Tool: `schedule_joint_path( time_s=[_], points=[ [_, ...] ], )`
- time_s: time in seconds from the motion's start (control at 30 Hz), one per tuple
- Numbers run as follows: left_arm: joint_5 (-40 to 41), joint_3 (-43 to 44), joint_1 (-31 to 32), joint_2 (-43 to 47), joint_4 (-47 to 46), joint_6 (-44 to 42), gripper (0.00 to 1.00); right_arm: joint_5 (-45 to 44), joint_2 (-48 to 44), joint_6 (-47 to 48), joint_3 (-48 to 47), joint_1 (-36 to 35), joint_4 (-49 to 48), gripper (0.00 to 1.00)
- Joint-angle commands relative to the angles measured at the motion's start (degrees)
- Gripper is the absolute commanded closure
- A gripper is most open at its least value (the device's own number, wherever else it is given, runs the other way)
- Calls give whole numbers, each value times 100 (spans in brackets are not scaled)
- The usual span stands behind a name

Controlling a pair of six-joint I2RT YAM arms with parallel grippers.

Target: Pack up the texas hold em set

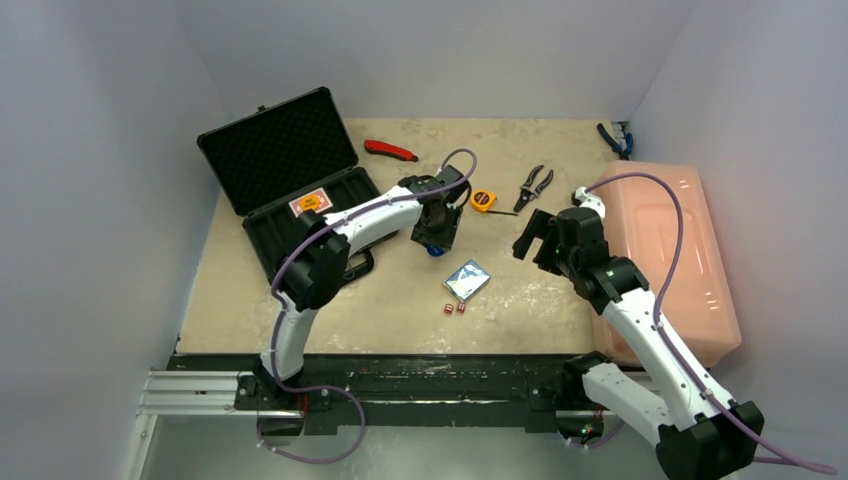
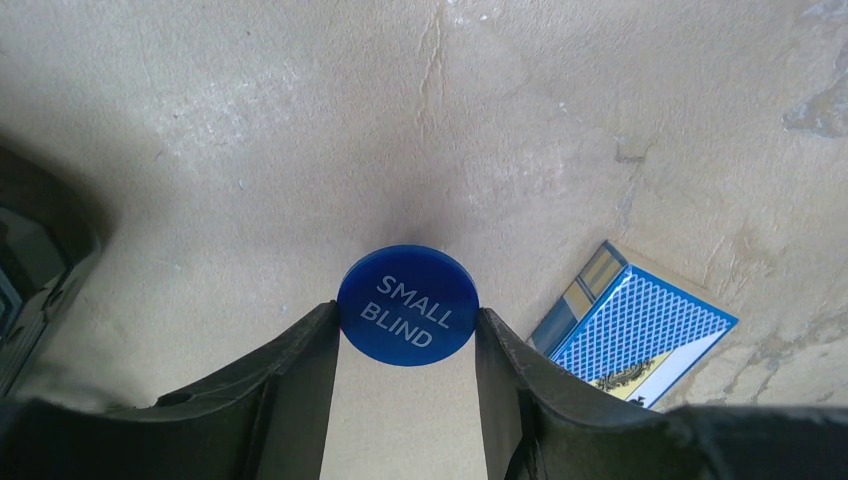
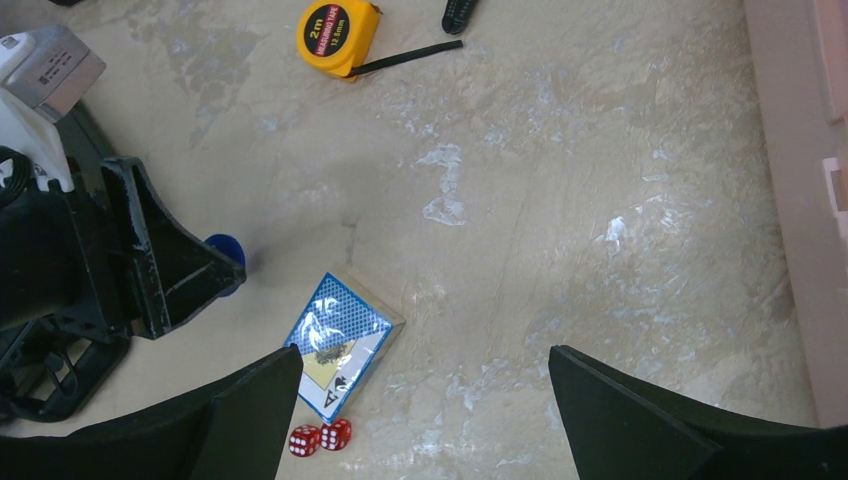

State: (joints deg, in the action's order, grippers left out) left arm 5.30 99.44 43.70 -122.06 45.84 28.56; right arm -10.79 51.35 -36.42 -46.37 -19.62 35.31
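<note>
The black briefcase (image 1: 262, 229) lies open at the table's back left, with a red card deck (image 1: 311, 204) in its foam base. My left gripper (image 2: 405, 312) is shut on a blue disc (image 2: 407, 305) marked SMALL BLIND, gripping it by its edges low over the table right of the case. That disc also shows in the top view (image 1: 436, 251). A blue card deck (image 1: 467, 279) lies just to the right, with two red dice (image 1: 454, 308) in front of it. My right gripper (image 3: 425, 360) hangs open over bare table right of the deck (image 3: 340, 340) and dice (image 3: 320, 437).
A yellow tape measure (image 1: 483, 199) and black pliers (image 1: 535, 185) lie behind the grippers. A red-handled cutter (image 1: 390, 150) sits near the back wall and blue pliers (image 1: 615, 140) in the back right corner. A large pink bin (image 1: 680, 250) fills the right side.
</note>
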Motion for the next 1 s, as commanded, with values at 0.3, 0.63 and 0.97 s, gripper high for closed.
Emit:
schedule_joint_path(
  time_s=[0.3, 0.63, 0.97],
  points=[
    [443, -373, 33, 1064, 125, 127, 64, -38, -2, 21, 31, -24, -121, 1],
    [906, -709, -27, 1694, 224, 114, 64, -38, 16, 21, 22, -25, -120, 1],
    [1211, -1104, -339, 2210, 304, 91, 65, -59, -2, 13, 23, -25, -121, 1]
  ],
)
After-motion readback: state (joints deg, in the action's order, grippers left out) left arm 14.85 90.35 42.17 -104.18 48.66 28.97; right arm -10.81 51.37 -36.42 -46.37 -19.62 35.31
